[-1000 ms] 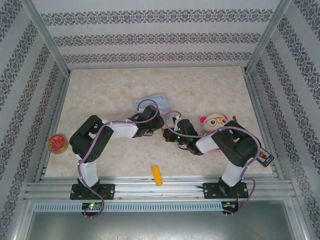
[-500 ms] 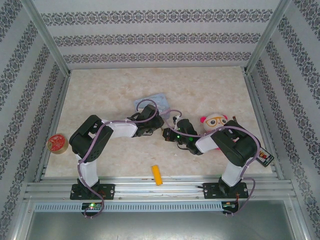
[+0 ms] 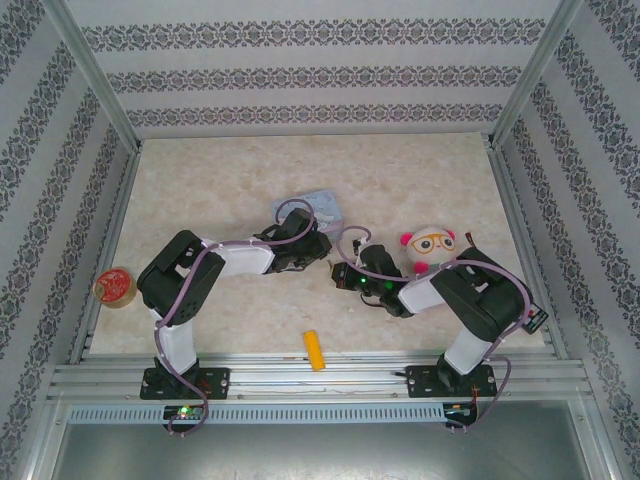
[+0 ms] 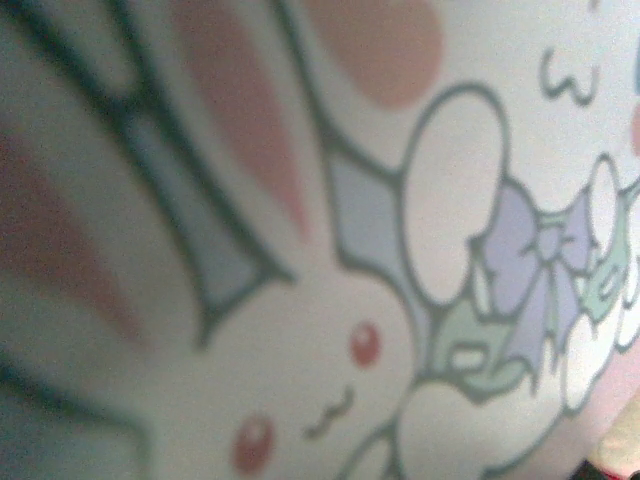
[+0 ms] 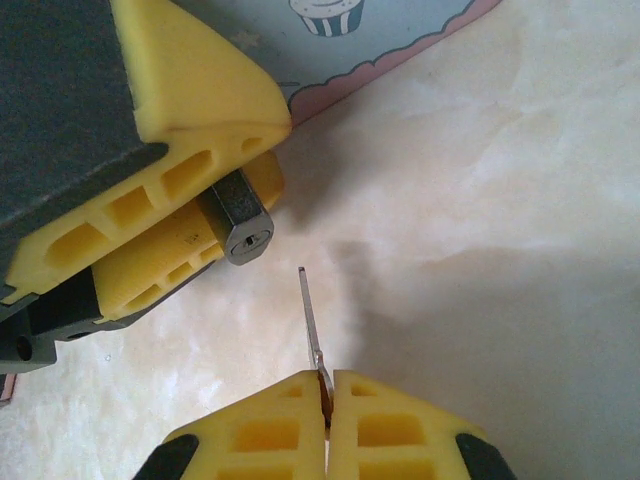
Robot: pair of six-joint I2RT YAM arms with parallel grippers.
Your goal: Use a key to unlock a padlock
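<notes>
The dark padlock (image 5: 243, 225) is clamped between the yellow fingers of my left gripper (image 5: 275, 150), and its silvery keyhole end faces the key. My right gripper (image 5: 327, 385) is shut on the head of the thin silvery key (image 5: 309, 315). The blade points up at the padlock and its tip stops a short way below and right of the keyhole. From above, the left gripper (image 3: 320, 250) and right gripper (image 3: 343, 270) meet at the table's middle. The padlock's shackle is hidden.
The pale blue cartoon tin (image 3: 322, 203) lies just behind the left gripper, and its bunny picture (image 4: 330, 360) is close under the left wrist camera. A pink plush toy (image 3: 430, 245) sits right of the grippers. An orange cylinder (image 3: 315, 350) lies near the front edge, a red roll (image 3: 114, 287) at far left.
Both grippers have shifted slightly to the right together. The grips on the padlock and the key are unchanged.
</notes>
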